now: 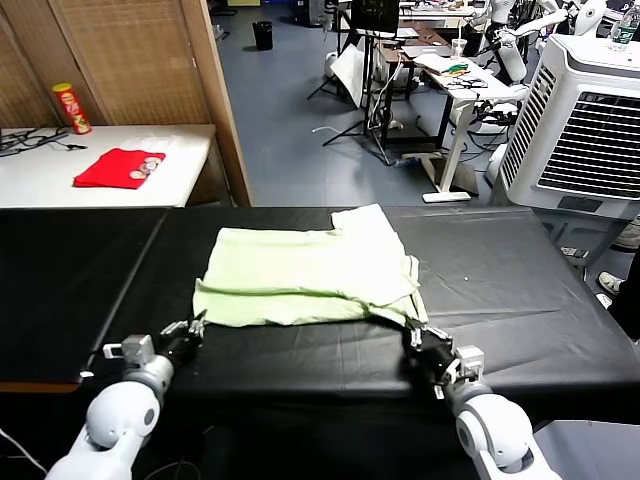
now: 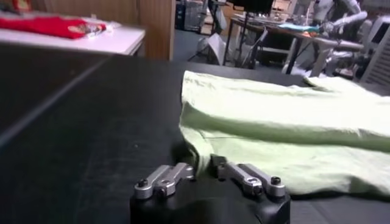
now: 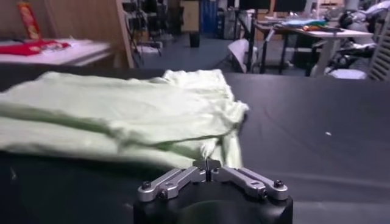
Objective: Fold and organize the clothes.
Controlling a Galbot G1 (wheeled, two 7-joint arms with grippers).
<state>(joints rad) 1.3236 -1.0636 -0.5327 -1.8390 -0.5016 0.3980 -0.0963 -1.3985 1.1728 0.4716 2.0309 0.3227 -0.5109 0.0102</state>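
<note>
Head view: shirt (image 1: 305,275) near corners at lower frame are between the fingers of closing left gripper (image 1: 197,327) and closed right gripper (image 1: 411,333); both should be lifted evenly.

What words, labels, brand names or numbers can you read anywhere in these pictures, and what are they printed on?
None can be read.
Red and yellow canister on the white side table: it carries printing, too small and blurred to read.
Red folded garment beside it: a pale patch, no legible text.
Pale green shirt on the black table: no lettering visible.
White cooling unit: no legible label.
</note>
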